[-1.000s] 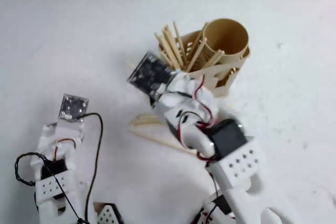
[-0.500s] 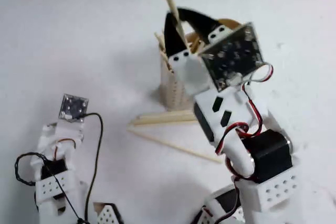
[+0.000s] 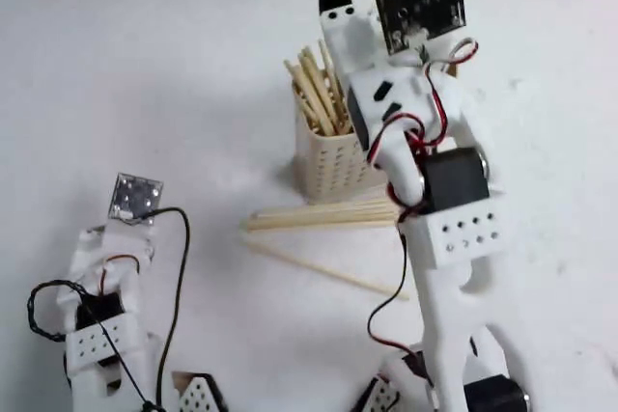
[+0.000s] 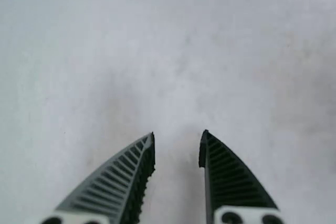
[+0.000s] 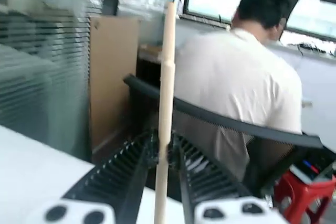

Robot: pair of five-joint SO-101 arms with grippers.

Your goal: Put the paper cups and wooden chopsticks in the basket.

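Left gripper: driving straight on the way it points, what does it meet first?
Probably the white table: the left gripper points down at it with nothing between, though the distance is unclear.

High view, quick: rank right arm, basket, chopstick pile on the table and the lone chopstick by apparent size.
1. Right arm, though raised nearer the camera, which inflates it.
2. Basket.
3. Chopstick pile.
4. Lone chopstick: about as long as the pile, but thinner.

right gripper (image 5: pixel 164 156) | risen from table to high behind basket (image 3: pixel 333 169) | chopstick (image 5: pixel 167 77) lifted in jaws
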